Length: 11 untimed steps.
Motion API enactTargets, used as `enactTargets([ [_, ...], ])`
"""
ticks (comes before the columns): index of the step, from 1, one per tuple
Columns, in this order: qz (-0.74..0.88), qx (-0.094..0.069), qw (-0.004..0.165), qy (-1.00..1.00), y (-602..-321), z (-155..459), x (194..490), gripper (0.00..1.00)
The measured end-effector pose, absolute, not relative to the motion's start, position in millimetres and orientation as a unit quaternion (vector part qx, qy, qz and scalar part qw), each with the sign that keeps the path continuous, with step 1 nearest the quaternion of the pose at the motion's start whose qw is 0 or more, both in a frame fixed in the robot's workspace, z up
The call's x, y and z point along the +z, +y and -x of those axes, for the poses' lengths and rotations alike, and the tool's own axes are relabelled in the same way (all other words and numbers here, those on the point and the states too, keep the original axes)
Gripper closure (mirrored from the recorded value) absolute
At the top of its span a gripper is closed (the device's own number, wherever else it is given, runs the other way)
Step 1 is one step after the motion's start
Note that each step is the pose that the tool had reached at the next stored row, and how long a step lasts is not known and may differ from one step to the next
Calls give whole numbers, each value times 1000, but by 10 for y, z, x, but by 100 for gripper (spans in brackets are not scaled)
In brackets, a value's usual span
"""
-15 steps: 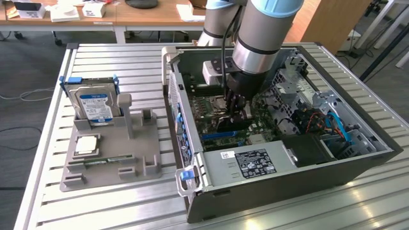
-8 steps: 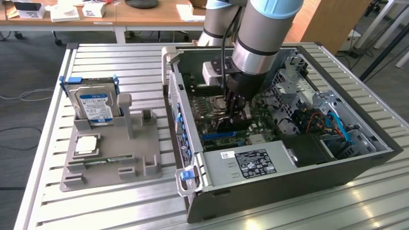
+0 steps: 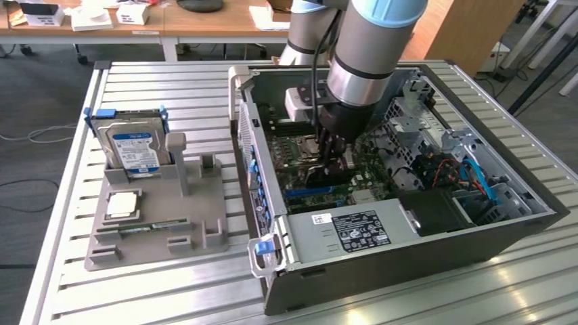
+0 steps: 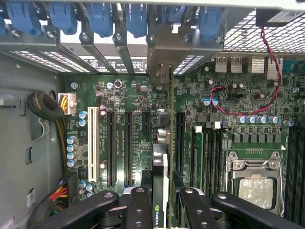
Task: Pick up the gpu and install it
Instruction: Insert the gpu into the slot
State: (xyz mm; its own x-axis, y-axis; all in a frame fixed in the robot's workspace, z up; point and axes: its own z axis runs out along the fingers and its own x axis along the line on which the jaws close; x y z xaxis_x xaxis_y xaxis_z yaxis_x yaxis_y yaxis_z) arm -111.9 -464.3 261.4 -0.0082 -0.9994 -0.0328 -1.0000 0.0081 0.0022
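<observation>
gpu (image 4: 160,162) – upright, edge-on over the motherboard (image 4: 121,98) slots inside the open computer case (image 3: 407,271) | seated or not: cannot tell | gripper (image 4: 165,204) clamped on it, one finger each side | hard drive (image 3: 134,147) – in grey holder (image 3: 194,217) beside case

gpu (image 4: 160,167) in gripper (image 4: 165,202) — edge-on to motherboard (image 4: 119,95)

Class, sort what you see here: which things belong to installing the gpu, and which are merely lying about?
Belonging to the job: the gpu, gripped edge-on in the claw; the motherboard; the open computer case.
Lying about: the hard drive, memory stick and square chip on the grey holder.
</observation>
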Motion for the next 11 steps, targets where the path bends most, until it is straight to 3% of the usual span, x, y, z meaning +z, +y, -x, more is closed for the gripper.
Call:
enactTargets([
  [11,704,12,11,710,-4644,1137,2609,73],
])
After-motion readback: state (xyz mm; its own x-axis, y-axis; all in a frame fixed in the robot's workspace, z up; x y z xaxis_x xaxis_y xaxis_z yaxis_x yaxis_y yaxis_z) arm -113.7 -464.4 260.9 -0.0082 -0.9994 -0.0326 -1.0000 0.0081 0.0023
